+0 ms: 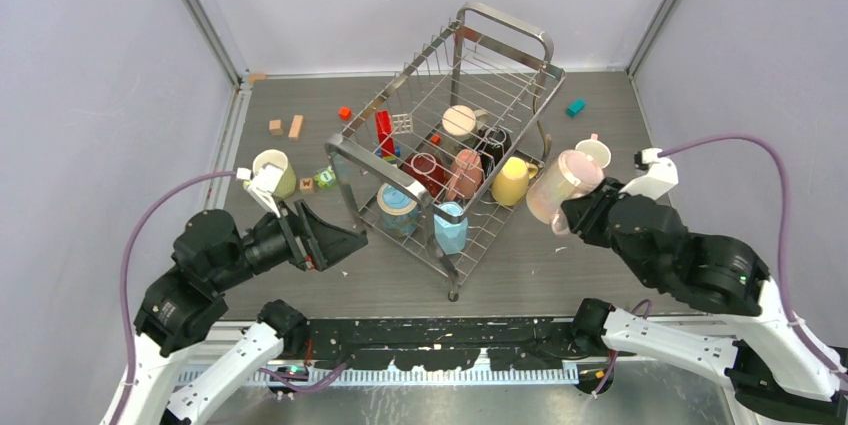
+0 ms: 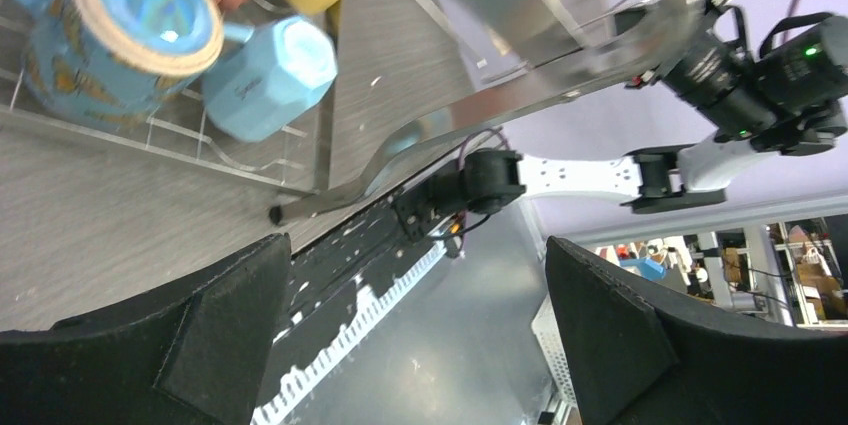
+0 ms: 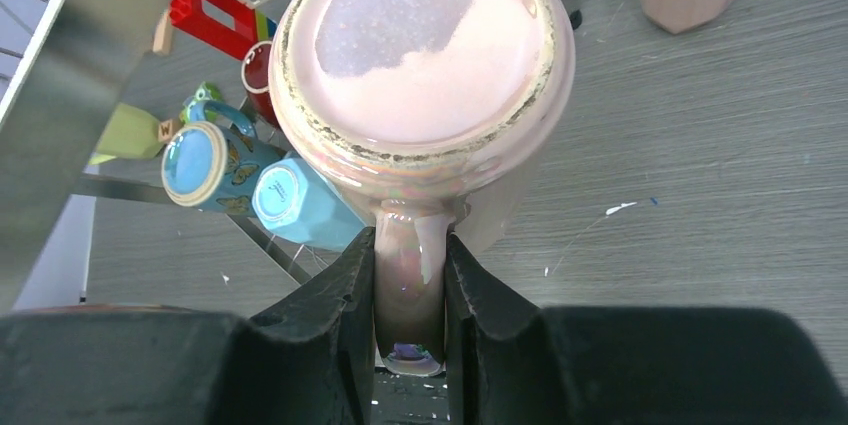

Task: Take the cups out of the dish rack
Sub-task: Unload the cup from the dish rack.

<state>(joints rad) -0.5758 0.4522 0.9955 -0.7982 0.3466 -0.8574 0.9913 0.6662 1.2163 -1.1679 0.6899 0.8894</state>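
Right of the dish rack [image 1: 380, 173], holding aloft a pink mug [image 1: 560, 188] clamped by its handle [image 3: 410, 290] in the right gripper [image 3: 410, 238], with the left gripper [image 2: 415, 245] wide apart and empty; next, probably carrying it over the rack, then releasing.

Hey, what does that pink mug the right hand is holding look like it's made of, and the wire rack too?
Pink mug: probably ceramic. It has a glossy, pearly glaze with bright highlights, and a rough, unglazed-looking ring around its base.
Dish rack: metal, likely steel. It has thin silver wires and a broad, brushed-looking band that reflects softly.
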